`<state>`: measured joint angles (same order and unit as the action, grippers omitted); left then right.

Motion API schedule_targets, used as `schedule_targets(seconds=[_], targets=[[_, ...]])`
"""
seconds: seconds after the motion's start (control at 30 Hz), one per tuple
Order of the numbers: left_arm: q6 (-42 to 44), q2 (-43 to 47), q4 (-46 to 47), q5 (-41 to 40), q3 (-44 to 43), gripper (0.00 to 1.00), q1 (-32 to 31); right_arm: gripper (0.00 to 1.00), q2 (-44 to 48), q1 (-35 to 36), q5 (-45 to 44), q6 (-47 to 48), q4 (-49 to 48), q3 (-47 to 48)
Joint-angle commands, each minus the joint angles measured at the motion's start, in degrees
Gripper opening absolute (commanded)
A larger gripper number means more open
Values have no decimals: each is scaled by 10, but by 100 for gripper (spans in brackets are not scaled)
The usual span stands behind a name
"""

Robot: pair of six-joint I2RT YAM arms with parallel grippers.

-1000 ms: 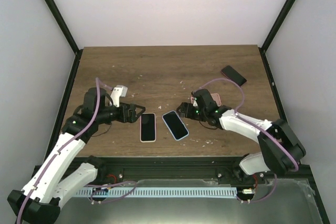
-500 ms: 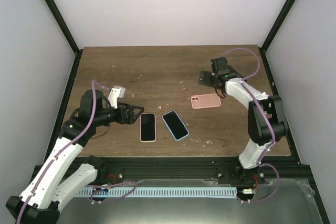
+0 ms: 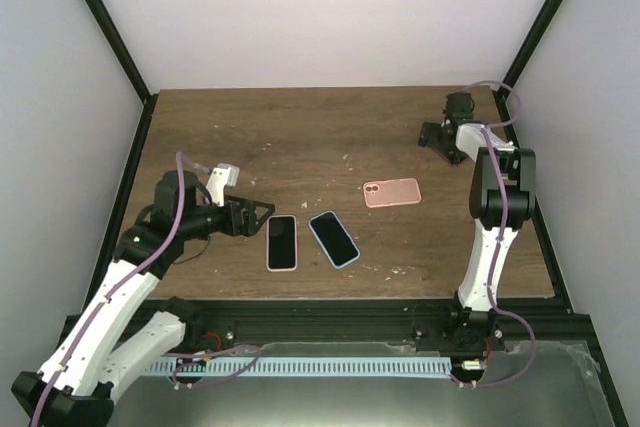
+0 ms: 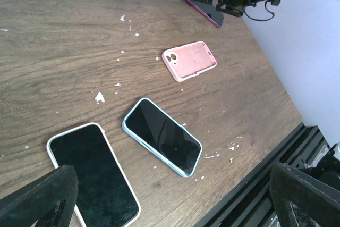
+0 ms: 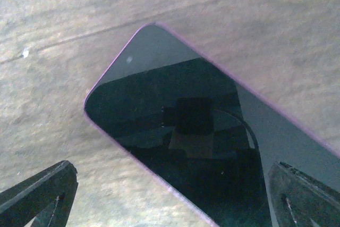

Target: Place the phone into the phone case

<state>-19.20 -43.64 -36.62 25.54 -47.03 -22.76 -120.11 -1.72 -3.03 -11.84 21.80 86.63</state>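
**Desk:** Where is the phone from your seat?

**Me:** At the far right of the bench (image 3: pixel 300 137), close to its right edge. I take the purple-rimmed phone (image 5: pixel 202 142) to be ours. It lies flat, screen up, directly under the right jaws. In my wrist view those jaws are spread with nothing pinched, one tip off each lower corner. The phone's long axis runs slantwise from upper left to lower right, so I judge the jaws are not square to its long sides.

**Desk:** And the case?

**Me:** The pink phone case (image 3: pixel 391 191) lies flat, near and left of the phone and well apart from it. Its long axis runs left to right, with the camera cut-out at its left end. I cannot tell which face is up.

**Desk:** Which arm is nearer?

**Me:** The right arm (image 3: pixel 497 197), by far. The left jaws are also spread and empty, hovering just left of the white-rimmed phone (image 3: pixel 282 242). The blue-rimmed phone (image 3: pixel 333 238) lies just beside that one.

**Desk:** What about the surface and the room?

**Me:** The bench is flat dark wood grain, flecked with white crumbs (image 4: pixel 99 97). I expect a thin phone lying flat gives the tips little edge to bite. A black frame post (image 3: pixel 545 22) and a pale wall stand close on the right, and the bench is open toward the case
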Motion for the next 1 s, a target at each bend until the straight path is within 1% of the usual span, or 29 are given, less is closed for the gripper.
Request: schedule_targets(seconds=[0.0, 0.07, 0.1, 0.13, 0.2, 0.3, 0.43, 0.6, 0.7, 0.83, 0.97], targets=[[10, -10, 3, -6, 0, 100, 3, 98, -17, -15, 53, 69, 6, 58], [10, -13, 3, -8, 0, 100, 3, 95, -22, -15, 58, 99, 5, 67], [10, -14, 3, -9, -1, 100, 3, 94, -26, -16, 46, 114, 1, 71], [10, -15, 2, -9, -1, 100, 3, 94, -33, -17, 28, 127, -1, 77], [10, -15, 2, -8, 0, 100, 3, 95, -54, -28, 26, 141, 12, 106], [9, -18, 2, -8, 0, 100, 3, 100, -95, -48, 53, 137, 40, 157], [9, -24, 1, -9, -1, 100, 3, 100, -121, -66, 90, 128, 52, 188], [8, -26, 3, -12, -2, 100, 4, 100, -147, -73, 122, 142, 81, 222], [8, -32, 5, -11, -2, 100, 4, 99, -143, -75, 150, 143, 94, 216], [8, -39, 5, -10, -5, 100, 4, 98, -113, -75, 188, 134, 100, 172], [8, -39, 4, -9, -5, 100, 4, 97, -78, -74, 204, 119, 95, 120]])
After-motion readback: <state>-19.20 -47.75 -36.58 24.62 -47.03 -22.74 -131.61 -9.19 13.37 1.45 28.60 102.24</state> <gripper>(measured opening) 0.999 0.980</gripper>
